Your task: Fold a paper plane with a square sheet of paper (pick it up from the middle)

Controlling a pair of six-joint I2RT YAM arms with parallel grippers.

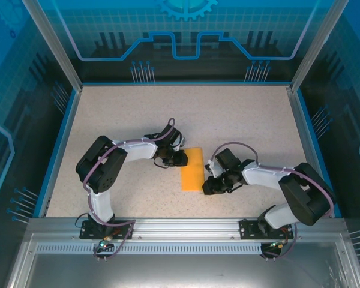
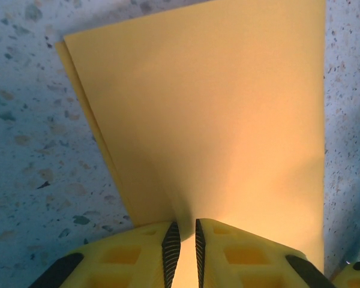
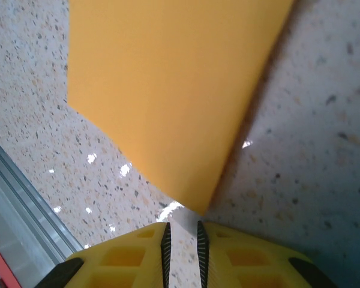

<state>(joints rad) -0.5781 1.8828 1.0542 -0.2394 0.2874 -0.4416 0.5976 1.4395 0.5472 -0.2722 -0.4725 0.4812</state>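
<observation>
Near the middle of the beige speckled tabletop (image 1: 138,120), between the two arms: thin orange-yellow sheet of paper (image 1: 192,168), folded to a narrow rectangle, flat on the surface. Touching its upper left edge: left gripper (image 1: 179,158). Seen from the left wrist, same sheet (image 2: 216,120) in two layers, lower layer peeking out along the left side. Left gripper (image 2: 183,227) closed down to a thin slit on the near edge, paper showing beneath between the black ribbed pads (image 2: 171,240) of the yellow fingers, not pinched. Just beside the sheet's lower right corner: right gripper (image 1: 209,183). Seen from the right wrist, sheet (image 3: 168,90) ending in a sharp corner just ahead of the right gripper (image 3: 183,228). Jaws there drawn nearly together, only a narrow slit left, pale tabletop showing inside it. Cannot tell whether the very tip of that corner is caught. At the lower left of that view: grey metal rail (image 3: 24,198) along the table's edge.
</observation>
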